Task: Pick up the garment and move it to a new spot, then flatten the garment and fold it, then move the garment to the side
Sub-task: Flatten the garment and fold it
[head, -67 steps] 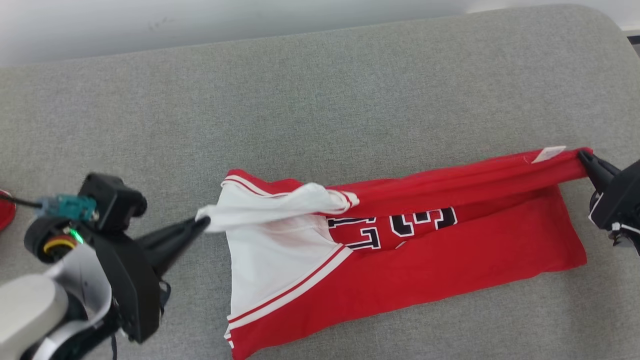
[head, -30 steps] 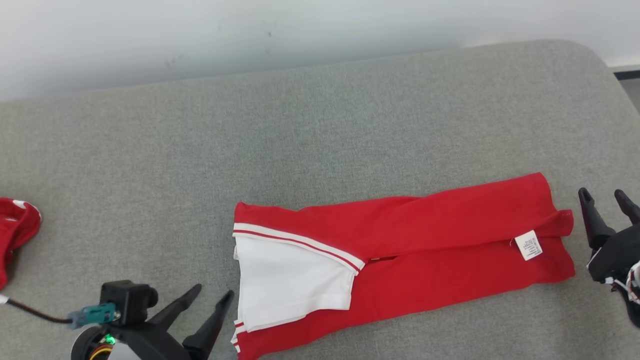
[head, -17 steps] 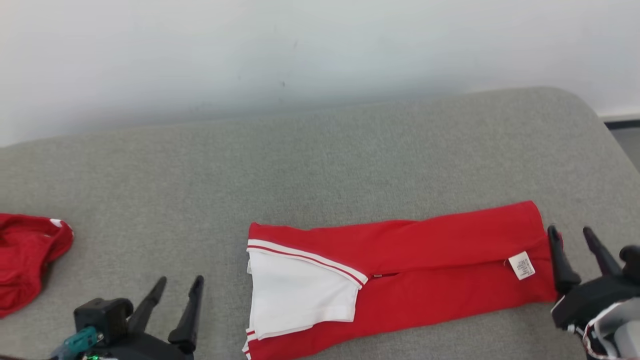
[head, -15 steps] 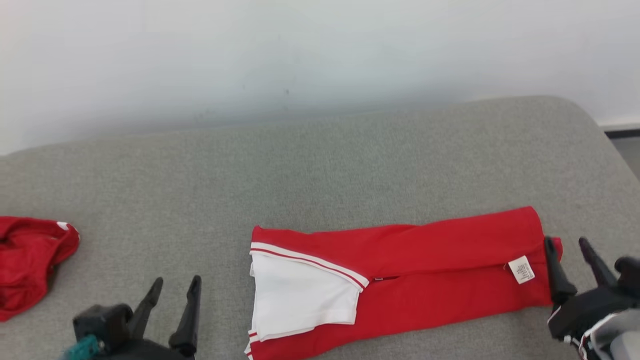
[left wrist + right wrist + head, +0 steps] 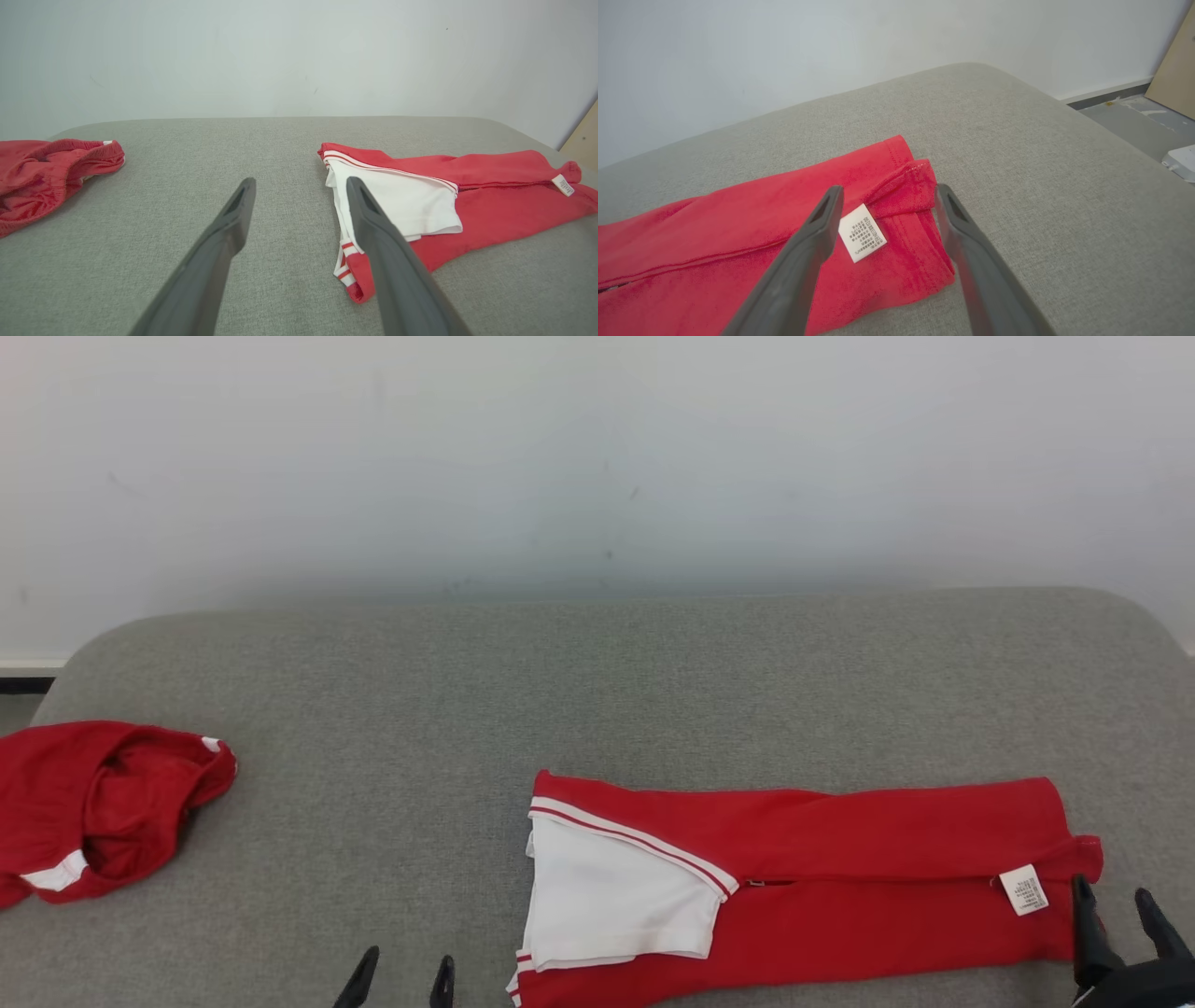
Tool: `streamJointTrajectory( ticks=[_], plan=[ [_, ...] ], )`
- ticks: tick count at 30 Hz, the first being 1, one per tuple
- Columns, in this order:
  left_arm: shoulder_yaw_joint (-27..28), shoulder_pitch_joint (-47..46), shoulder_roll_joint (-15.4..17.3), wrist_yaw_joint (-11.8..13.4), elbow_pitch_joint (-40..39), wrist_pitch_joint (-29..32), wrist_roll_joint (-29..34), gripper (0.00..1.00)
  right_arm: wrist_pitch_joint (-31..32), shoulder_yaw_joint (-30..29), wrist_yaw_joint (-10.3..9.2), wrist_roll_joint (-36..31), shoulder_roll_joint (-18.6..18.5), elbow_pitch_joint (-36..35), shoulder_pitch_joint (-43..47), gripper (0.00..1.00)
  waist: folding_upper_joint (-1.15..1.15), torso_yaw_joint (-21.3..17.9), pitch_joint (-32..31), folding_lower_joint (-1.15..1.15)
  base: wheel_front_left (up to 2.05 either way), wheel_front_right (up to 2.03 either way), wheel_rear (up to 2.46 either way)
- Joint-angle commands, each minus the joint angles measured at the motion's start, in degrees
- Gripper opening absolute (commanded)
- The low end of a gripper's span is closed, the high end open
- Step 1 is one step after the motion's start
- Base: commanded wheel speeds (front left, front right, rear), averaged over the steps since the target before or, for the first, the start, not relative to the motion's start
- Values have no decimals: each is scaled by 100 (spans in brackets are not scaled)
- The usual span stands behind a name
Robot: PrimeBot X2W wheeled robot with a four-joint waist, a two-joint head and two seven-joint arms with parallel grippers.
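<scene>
Lying folded on the grey worktop (image 5: 597, 691), the red jersey (image 5: 840, 887) had the left gripper (image 5: 408, 957) and right gripper (image 5: 1112, 887) at its ends, fingers spread and empty.

Grey upholstered surface (image 5: 597, 691) against a plain white wall (image 5: 597, 448).

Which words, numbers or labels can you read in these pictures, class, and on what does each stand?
White care label on the folded red garment: several lines of print, too small to read.
Crumpled red cloth: no text visible.
Nothing else bears writing.
</scene>
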Motion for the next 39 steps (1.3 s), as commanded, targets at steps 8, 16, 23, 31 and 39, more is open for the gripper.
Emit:
streamJointTrajectory(
  ticks=[8,16,23,31,39],
  plan=[
    [-6,316,-274,-329,107,-28,891,100,98,-811,-4,559,121,1101,-274,100,0,489,123,0,0,0,0],
    [-56,191,-311,-601,199,-28,1178,100,260,-1039,-4,899,30,1862,-839,100,0,647,363,0,0,0,0],
    [-70,106,-370,-749,290,-28,1257,100,281,-986,-4,1095,-10,2337,-1172,100,0,699,549,0,0,0,0],
    [-12,31,-406,-886,357,-28,1282,100,252,-722,-4,1231,132,2781,-1358,22,0,676,656,0,0,0,0],
    [51,36,-403,-902,386,-29,1296,100,-6,-515,-5,1379,-128,2642,-1353,0,0,553,620,0,0,0,0]
  ],
)
